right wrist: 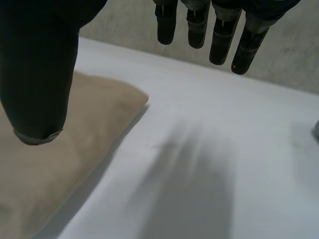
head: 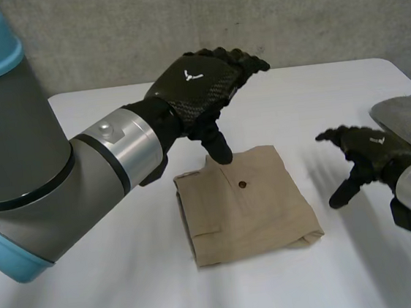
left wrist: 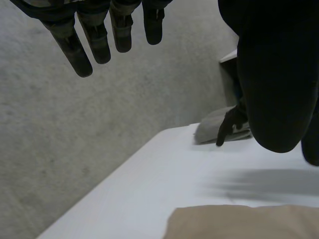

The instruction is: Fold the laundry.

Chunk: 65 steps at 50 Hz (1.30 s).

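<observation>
head view: folded tan garment (head: 248, 208) lies on the surface (head: 332, 96) below the left hand (head: 195, 89), right hand (head: 363, 148) beside it, both spread and empty.

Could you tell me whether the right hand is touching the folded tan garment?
Apart. The head view shows bare table between the right hand and the folded tan garment.

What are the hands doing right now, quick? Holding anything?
Left hand: open, holding nothing, above the folded tan cloth.
Right hand: open, holding nothing, beside the cloth.
</observation>
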Each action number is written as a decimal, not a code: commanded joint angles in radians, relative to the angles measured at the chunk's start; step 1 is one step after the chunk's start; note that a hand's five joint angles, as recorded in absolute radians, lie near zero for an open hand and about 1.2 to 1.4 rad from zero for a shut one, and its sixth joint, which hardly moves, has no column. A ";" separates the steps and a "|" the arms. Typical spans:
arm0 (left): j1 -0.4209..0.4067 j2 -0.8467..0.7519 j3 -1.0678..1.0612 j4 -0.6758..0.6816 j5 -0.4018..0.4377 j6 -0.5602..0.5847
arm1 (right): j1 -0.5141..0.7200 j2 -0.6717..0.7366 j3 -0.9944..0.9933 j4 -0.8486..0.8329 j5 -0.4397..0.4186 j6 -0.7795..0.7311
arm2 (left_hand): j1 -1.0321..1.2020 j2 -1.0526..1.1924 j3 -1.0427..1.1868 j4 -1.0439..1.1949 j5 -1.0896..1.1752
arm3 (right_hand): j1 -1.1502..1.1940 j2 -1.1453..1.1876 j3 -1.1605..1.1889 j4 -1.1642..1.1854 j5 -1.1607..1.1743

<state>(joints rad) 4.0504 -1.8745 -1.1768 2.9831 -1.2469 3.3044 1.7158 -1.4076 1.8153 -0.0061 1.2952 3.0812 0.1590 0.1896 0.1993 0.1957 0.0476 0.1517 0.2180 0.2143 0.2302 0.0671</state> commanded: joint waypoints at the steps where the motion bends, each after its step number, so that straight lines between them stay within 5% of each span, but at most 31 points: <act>1: 0.010 -0.014 -0.029 -0.021 0.034 -0.037 | 0.007 0.081 0.093 -0.014 -0.074 -0.001 | 0.016 -0.015 -0.025 -0.021 -0.048 | 0.023 -0.043 -0.040 -0.056 -0.067; 25: 0.027 -0.018 -0.075 0.008 0.030 -0.042 | 0.114 0.285 -0.021 -0.146 -0.091 0.083 | 0.016 -0.015 -0.025 -0.021 -0.048 | 0.230 0.164 0.167 0.151 0.140; 33: 0.028 -0.014 -0.098 0.014 0.030 -0.040 | 0.131 0.236 -0.024 -0.147 0.032 0.061 | 0.016 -0.015 -0.025 -0.021 -0.048 | 0.195 0.128 0.132 0.116 0.105; 38: 0.050 -0.005 -0.109 0.016 0.030 -0.043 | 0.200 0.099 0.042 -0.170 0.072 -0.097 | 0.016 -0.015 -0.025 -0.021 -0.048 | 0.124 0.058 0.062 0.046 0.034; 46: 0.062 -0.003 -0.110 0.016 0.029 -0.046 | 0.393 0.113 0.145 -0.343 0.105 -0.379 | 0.016 -0.015 -0.025 -0.021 -0.048 | 0.023 -0.043 -0.040 -0.056 -0.067; 65: 0.071 -0.002 -0.129 0.022 0.030 -0.051 | 0.444 0.325 0.041 -0.511 0.177 -0.470 | 0.016 -0.015 -0.025 -0.021 -0.048 | 0.156 0.090 0.094 0.078 0.066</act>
<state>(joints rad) 4.1159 -1.8761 -1.3036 3.0044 -1.2167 3.2538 2.1651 -1.1167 1.8856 -0.4751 1.4744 2.6372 0.1590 0.1896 0.1993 0.1957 0.0475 0.1947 0.2192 0.2134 0.2291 0.0674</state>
